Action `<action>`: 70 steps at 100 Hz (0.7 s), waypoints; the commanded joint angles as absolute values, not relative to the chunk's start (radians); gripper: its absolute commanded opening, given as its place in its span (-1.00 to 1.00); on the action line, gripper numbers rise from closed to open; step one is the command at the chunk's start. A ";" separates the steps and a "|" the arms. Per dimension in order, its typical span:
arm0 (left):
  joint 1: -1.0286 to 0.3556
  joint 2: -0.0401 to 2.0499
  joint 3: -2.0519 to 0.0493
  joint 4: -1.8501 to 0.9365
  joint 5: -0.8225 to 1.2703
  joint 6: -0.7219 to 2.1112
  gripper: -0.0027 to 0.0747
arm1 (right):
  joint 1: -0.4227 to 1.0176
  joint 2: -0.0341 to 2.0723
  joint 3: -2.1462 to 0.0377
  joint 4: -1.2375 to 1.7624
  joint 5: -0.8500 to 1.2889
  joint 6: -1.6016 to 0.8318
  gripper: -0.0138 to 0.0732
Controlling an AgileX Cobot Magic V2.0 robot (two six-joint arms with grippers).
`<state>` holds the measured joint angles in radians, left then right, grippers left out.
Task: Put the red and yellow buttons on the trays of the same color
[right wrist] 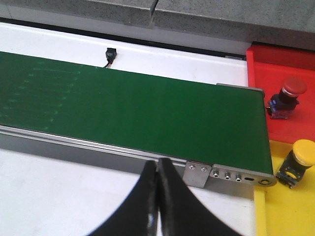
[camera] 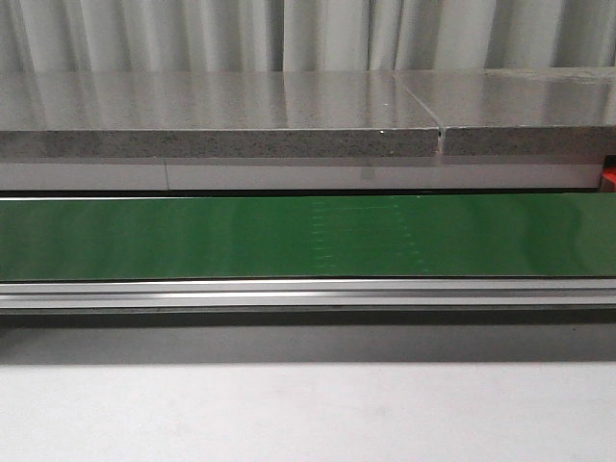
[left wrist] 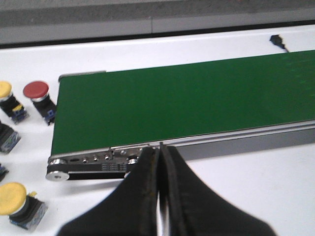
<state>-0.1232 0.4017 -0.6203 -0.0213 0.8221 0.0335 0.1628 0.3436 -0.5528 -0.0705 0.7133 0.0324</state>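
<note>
Both claws pressed together, empty: left gripper (left wrist: 160, 196), right gripper (right wrist: 156, 196). Belt (camera: 289, 236) bare. Unsorted red button (left wrist: 37, 93) and yellow button (left wrist: 15, 199) sit beside belt end. Likely light, rigid, top-heavy; pinch the boxy base.

The right gripper (right wrist: 156, 196) has its dark fingers (right wrist: 174, 206) pressed together, holding nothing, above the white tabletop (right wrist: 59, 191) just beside the green conveyor belt (right wrist: 133, 113). Past the belt's end, a red button (right wrist: 285, 96) sits on the red tray (right wrist: 280, 64), and a yellow button (right wrist: 298, 162) on the yellow tray (right wrist: 285, 206).
</note>
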 commanded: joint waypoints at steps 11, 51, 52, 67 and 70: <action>-0.128 0.554 -0.699 0.077 0.738 -0.132 -0.99 | 0.163 0.349 -0.576 -0.069 0.646 0.021 -0.84; -0.030 0.810 -0.826 0.094 0.737 -0.201 -0.04 | 0.163 0.349 -0.576 -0.069 0.646 0.021 -0.84; -0.028 0.814 -0.830 0.091 0.742 -0.201 -0.02 | 0.163 0.349 -0.576 -0.069 0.646 0.021 -0.84; 0.050 0.903 -0.861 0.055 0.770 -0.202 0.24 | 0.163 0.349 -0.576 -0.069 0.646 0.021 -0.84; 0.067 0.923 -0.867 0.047 0.776 -0.202 0.24 | 0.163 0.349 -0.576 -0.069 0.646 0.021 -0.84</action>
